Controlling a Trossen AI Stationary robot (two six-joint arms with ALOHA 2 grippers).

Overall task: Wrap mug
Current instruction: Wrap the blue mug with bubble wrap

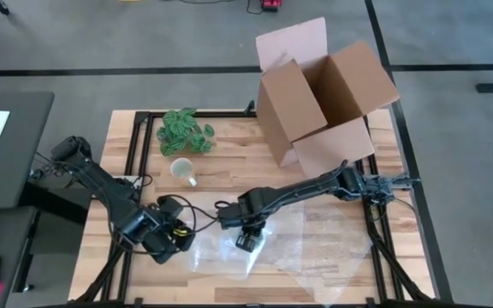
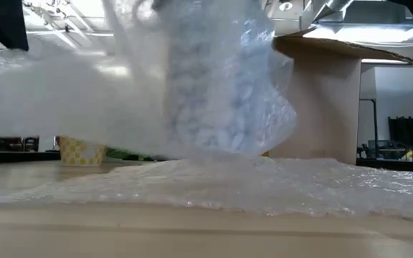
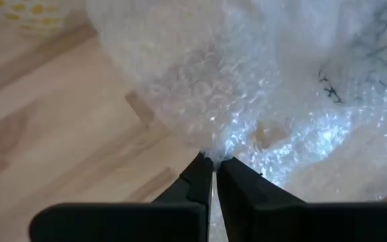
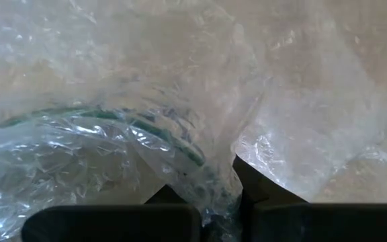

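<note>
At the table's near edge, the left gripper (image 3: 213, 161) has its fingers pressed together on a pinch of the bubble wrap (image 1: 315, 239), lifting one side of the sheet off the wooden table (image 1: 229, 171). Just beside it, the right gripper (image 1: 248, 241) clamps a fold of the same sheet (a green-patterned shape shows through the plastic in its wrist view, likely a wrapped mug). Farther back, a mug (image 1: 182, 170) stands bare on the wood, near a green leafy plant (image 1: 185, 131). Beyond, an open cardboard box (image 1: 325, 101) sits at the far right corner.
</note>
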